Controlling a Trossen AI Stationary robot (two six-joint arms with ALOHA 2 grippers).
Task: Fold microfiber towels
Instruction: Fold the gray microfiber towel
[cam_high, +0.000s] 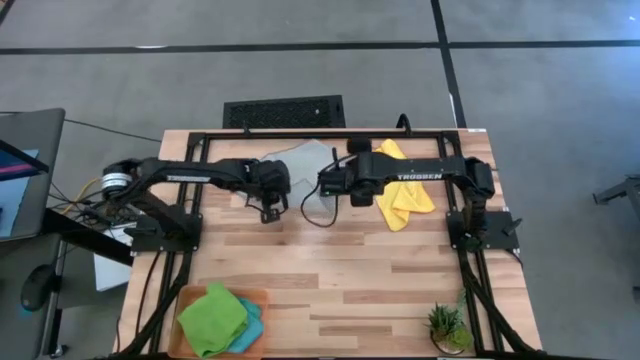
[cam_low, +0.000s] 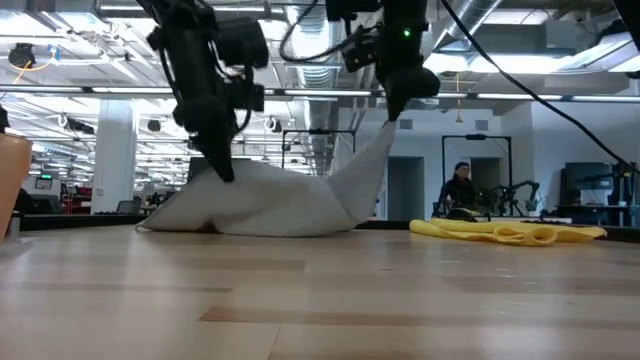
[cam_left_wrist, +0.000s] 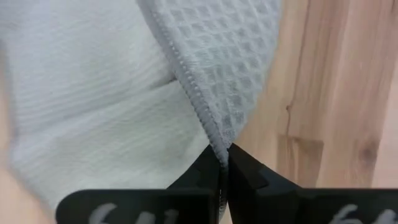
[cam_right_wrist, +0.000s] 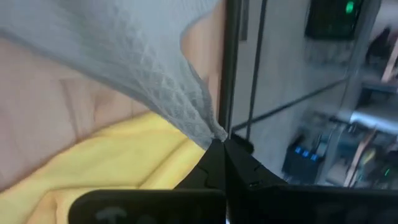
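Observation:
A light grey towel (cam_high: 305, 160) lies at the far middle of the table, and most of it rests bunched on the wood (cam_low: 270, 205). My left gripper (cam_high: 271, 205) is shut on the towel low over the table (cam_low: 224, 170). My right gripper (cam_high: 323, 186) is shut on another corner and holds it raised (cam_low: 392, 112). A yellow towel (cam_high: 405, 195) lies crumpled on the table under the right arm. A green towel (cam_high: 212, 318) lies on top of a teal one (cam_high: 252, 326) on the orange tray (cam_high: 262, 297). My left gripper pinches the grey towel's stitched hem at a corner (cam_left_wrist: 214, 142) between its two fingers, coming from above and pointing down. That corner is just above the table, and the cloth beside it rests on the wood, slack. My right gripper pinches a corner of the grey towel (cam_right_wrist: 211, 127) between its two fingertips, from above. The corner is lifted clear (cam_low: 385, 135), and the cloth slopes down from it to the heap on the table.
A small potted plant (cam_high: 447, 325) stands at the near right corner. The orange tray sits at the near left corner. Bare wood (cam_high: 350, 270) lies in the middle and near part of the table. A person (cam_low: 460, 190) shows in the room behind.

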